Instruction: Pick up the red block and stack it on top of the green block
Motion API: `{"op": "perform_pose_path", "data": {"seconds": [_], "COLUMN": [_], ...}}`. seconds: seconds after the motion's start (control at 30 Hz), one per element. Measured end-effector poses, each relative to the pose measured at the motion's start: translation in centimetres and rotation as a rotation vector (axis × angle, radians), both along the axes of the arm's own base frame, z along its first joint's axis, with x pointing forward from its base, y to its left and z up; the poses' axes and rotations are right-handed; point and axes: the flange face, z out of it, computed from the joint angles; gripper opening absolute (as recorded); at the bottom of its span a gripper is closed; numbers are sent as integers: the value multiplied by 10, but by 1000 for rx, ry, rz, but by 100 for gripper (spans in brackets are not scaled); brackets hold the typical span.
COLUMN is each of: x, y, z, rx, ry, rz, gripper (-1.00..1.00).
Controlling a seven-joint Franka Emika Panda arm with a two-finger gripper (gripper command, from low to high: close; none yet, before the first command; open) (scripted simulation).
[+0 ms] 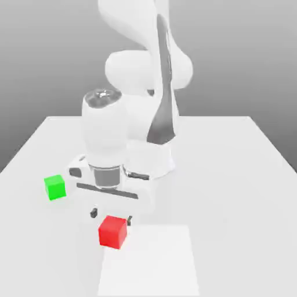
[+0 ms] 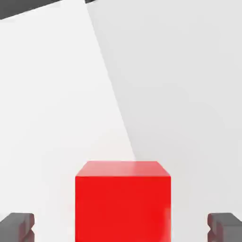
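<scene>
The red block [image 1: 112, 232] rests on the white table near its front, at the corner of a paler patch. My gripper [image 1: 111, 216] hangs straight over it, open, with one dark fingertip [image 1: 94, 213] on either side at about the height of the block's top. In the hand view the red block [image 2: 123, 201] lies between the two fingertips [image 2: 16, 227], with a clear gap on each side and no contact. The green block [image 1: 55, 187] sits alone on the table, toward the exterior view's left of the gripper and a little farther back.
The white table [image 1: 232, 174] spreads widely around both blocks. A paler rectangular patch [image 1: 148, 261] lies at the front, next to the red block. The arm's bulky white body [image 1: 145, 116] rises behind the gripper.
</scene>
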Motion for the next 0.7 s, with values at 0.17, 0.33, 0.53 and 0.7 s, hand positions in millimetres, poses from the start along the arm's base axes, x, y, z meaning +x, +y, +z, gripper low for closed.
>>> {"op": "perform_pose_path", "data": {"seconds": [0.17,0.33,0.53,0.7], "x": [-1,0,-5,-30], "y": [0,0,-10,-61], "z": [-9,3,51,66], "rx": [0,0,-2,-16], "ry": [0,0,0,-1], "rz": [-1,0,-50,-343], "gripper": [-100,-100,-100,-100]}}
